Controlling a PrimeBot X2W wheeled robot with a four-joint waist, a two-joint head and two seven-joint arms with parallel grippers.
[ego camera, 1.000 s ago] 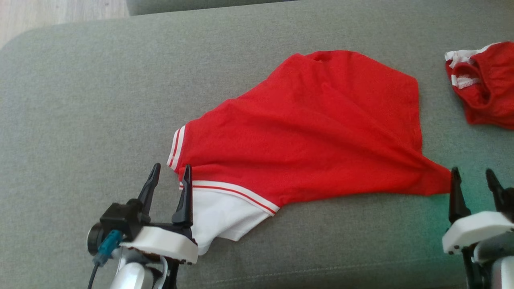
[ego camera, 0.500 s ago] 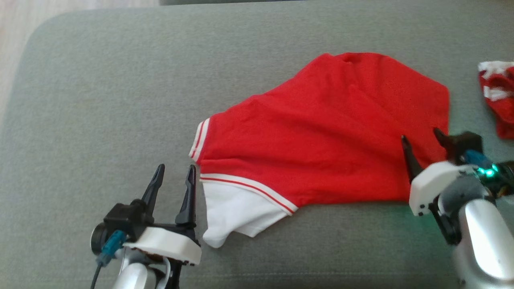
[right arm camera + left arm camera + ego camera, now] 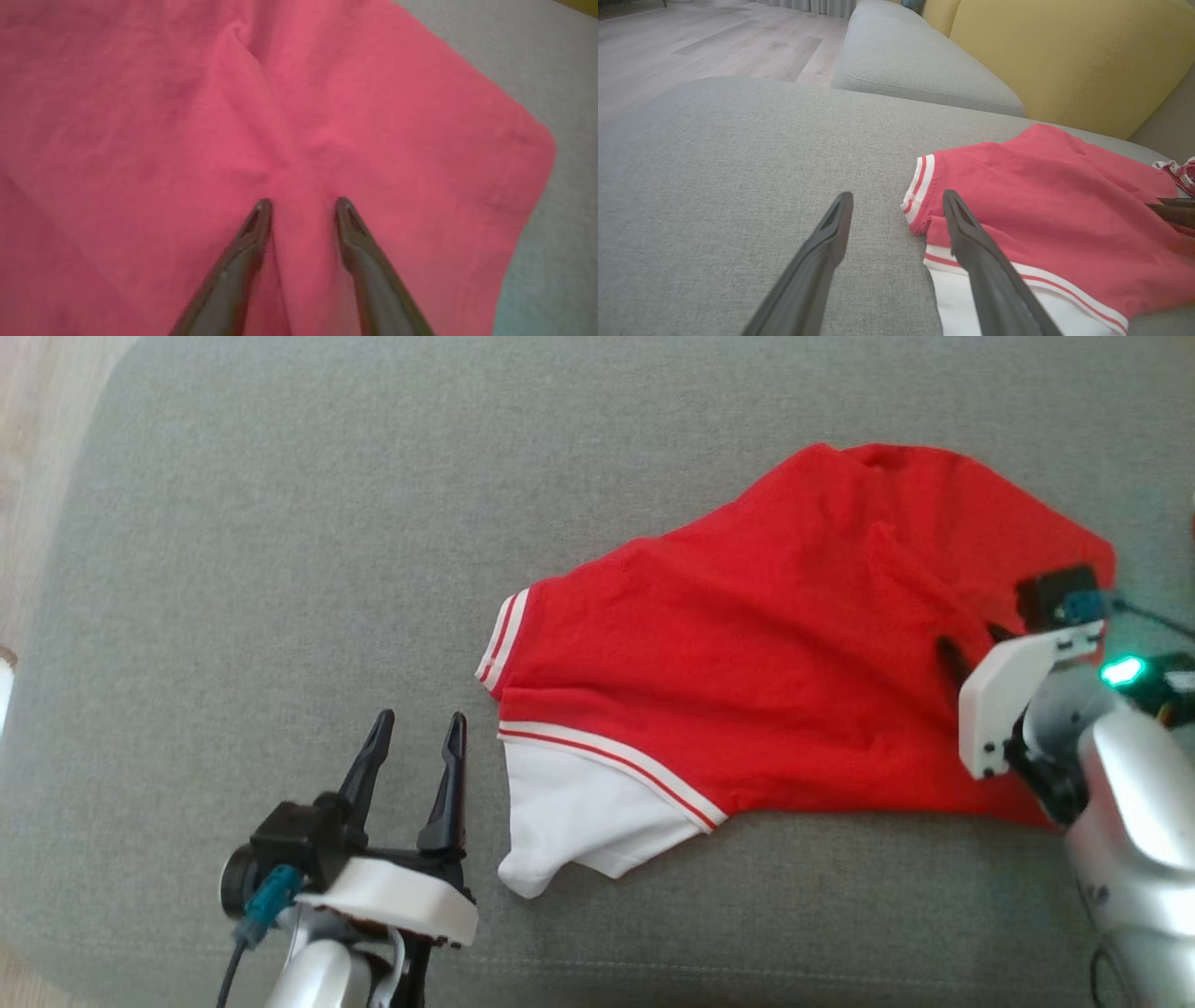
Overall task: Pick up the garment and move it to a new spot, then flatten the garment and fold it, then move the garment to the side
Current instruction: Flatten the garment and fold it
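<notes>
Lying rumpled on the grey cushion (image 3: 280,523), right of centre in the head view, the garment (image 3: 747,644) is red, white sleeve (image 3: 579,803) toward the robot, creases fanning from its right end. Right gripper (image 3: 301,205) presses tips-down into the red cloth near that end, fingers apart astride a raised ridge, not clamped on it. Step in hand, by my reading: the flattening. To do it well, close fully on the ridge, pull outward low along the cushion to smooth the creases, then let go. Left gripper (image 3: 419,721) hovers wide open just beside the striped cuff (image 3: 499,639), seemingly clear of it; that corner is a fair second hold. Right wrist view shows the ridge between the tips, which the head view hides behind the wrist. Left wrist view adds a yellow backrest (image 3: 1064,56), wood floor (image 3: 691,37), and a second red-white piece (image 3: 1183,170) past the garment's far end.
</notes>
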